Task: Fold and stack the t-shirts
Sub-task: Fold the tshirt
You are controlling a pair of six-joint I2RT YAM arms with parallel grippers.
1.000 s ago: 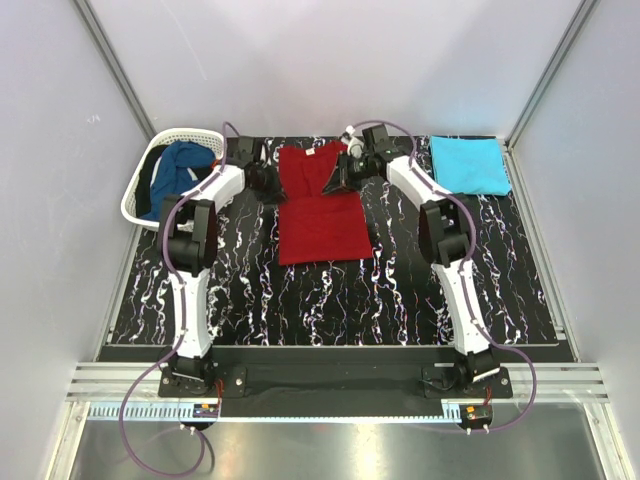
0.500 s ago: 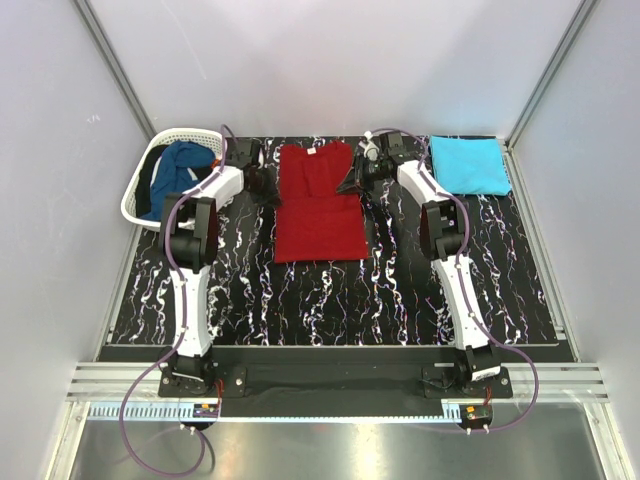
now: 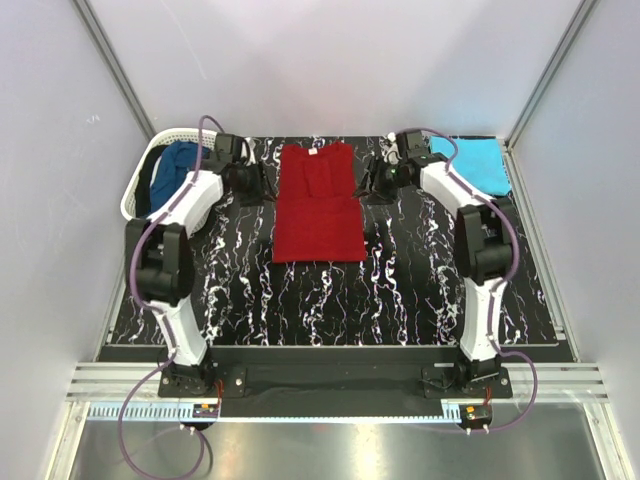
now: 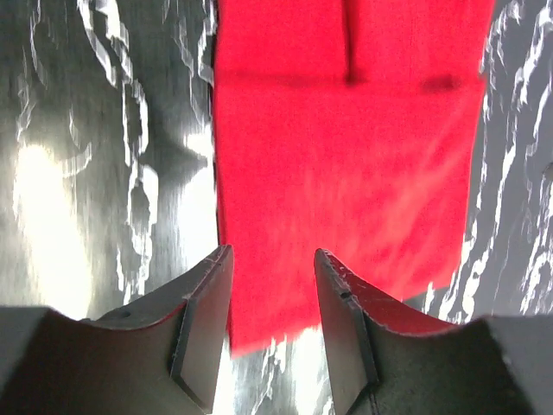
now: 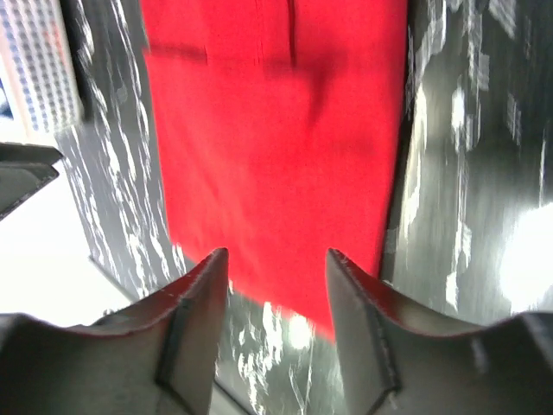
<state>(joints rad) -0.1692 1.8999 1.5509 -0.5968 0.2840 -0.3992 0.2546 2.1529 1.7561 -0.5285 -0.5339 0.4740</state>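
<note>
Where a second ago both hands were closed over the upper edges of the shirt, a release is now recorded.

- Left hand [image 4: 272,320]: fingers spread, nothing held between them; drawn off to the garment's left side, apart from the cloth.
- Right hand [image 5: 276,320]: likewise let go and empty; drawn off to the garment's right side.
- Deep red t-shirt [image 3: 320,205]: laid flat at the far middle of the marbled black surface [image 3: 300,290], between the two hands. The sleeves are seen turned inward at the top, so that a narrow oblong is left.
- Turquoise t-shirt [image 3: 485,165]: folded, at the far right corner, partly hidden by the right arm.
- Dark blue t-shirt [image 3: 178,165]: unfolded, in the white lattice basket [image 3: 130,205] at the far left.

Judgement: the sleeve fold is taken as done. A lengthwise fold of the red shirt, its stacking, and the whole blue shirt are judged outstanding.
</note>
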